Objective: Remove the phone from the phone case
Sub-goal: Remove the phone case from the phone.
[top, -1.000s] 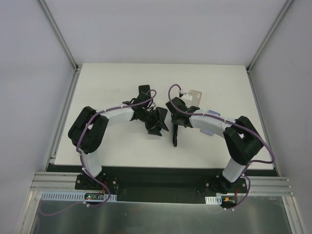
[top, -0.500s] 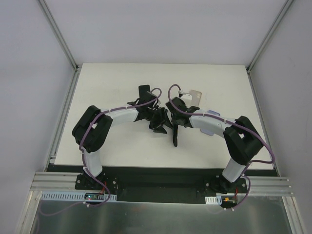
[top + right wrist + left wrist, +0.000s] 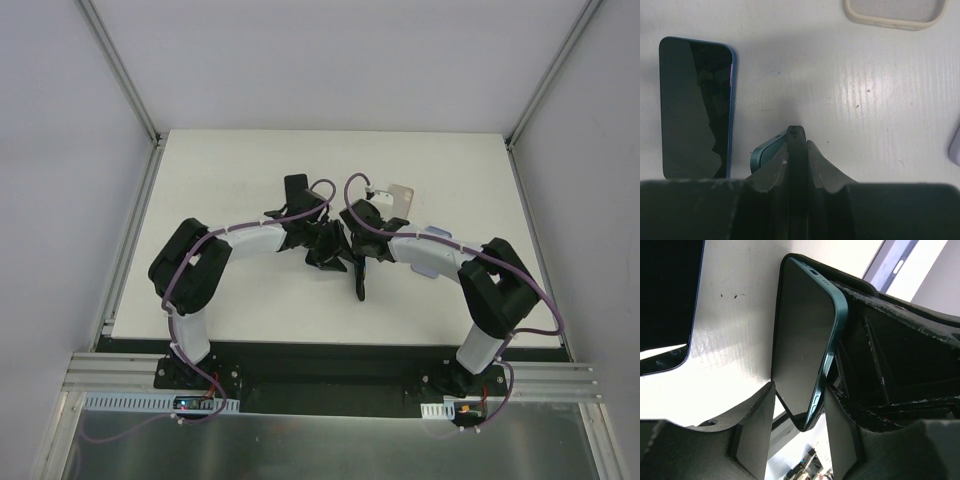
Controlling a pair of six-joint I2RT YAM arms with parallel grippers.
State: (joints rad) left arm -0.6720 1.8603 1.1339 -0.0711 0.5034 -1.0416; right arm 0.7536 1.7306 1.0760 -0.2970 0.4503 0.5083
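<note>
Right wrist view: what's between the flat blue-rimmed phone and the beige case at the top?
Nothing; only bare white tabletop separates the blue-rimmed phone and the beige rubbery case, shown in the right wrist view.

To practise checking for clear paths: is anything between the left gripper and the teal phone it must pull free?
Nothing visible does. One end of the teal phone sits between the fingers of the left gripper; the right gripper pinches the edge of the black case beside it.

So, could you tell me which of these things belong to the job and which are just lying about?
Job: teal phone; black case, pinched by the right gripper; left gripper at the phone's end.
Lying about: blue phone; cream case.
</note>
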